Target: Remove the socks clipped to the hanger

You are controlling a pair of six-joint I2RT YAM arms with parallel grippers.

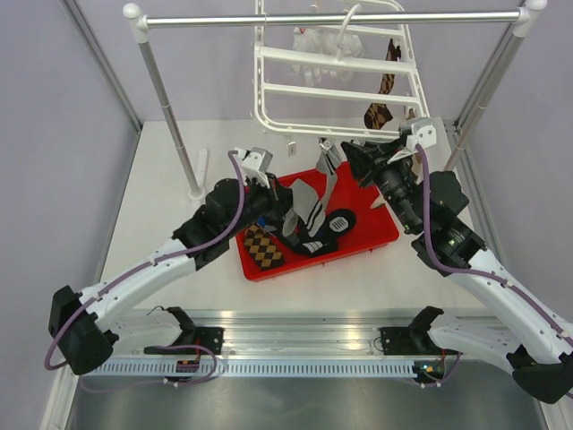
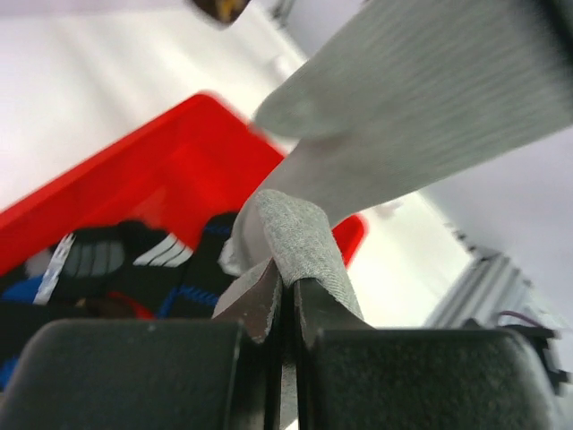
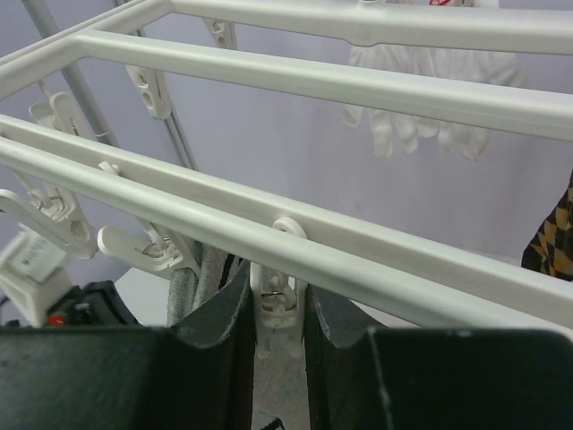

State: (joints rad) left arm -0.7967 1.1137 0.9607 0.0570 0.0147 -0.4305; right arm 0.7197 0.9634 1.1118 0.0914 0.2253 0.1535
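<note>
- Left gripper is pinched shut on the grey sock above the red tray.
- Right gripper is closed around a white clip on the hanger, at its near bar.
- An argyle sock lies at the tray's near left.

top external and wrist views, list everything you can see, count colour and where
red tray: one, red, table centre
grey sock: at least one, grey, above the tray
argyle socks: at least two, brown-mustard, one in tray's left end, rest clipped at hanger's right
black sock: one, black with white marks, in tray
hanger: one, white, on the rail
white cloth: one, white, clipped near hanger top
rail stand: one, silver, back of table
clip: many, white, under hanger bars
left end effector: shut on grey sock
right end effector: shut on one clip
</note>
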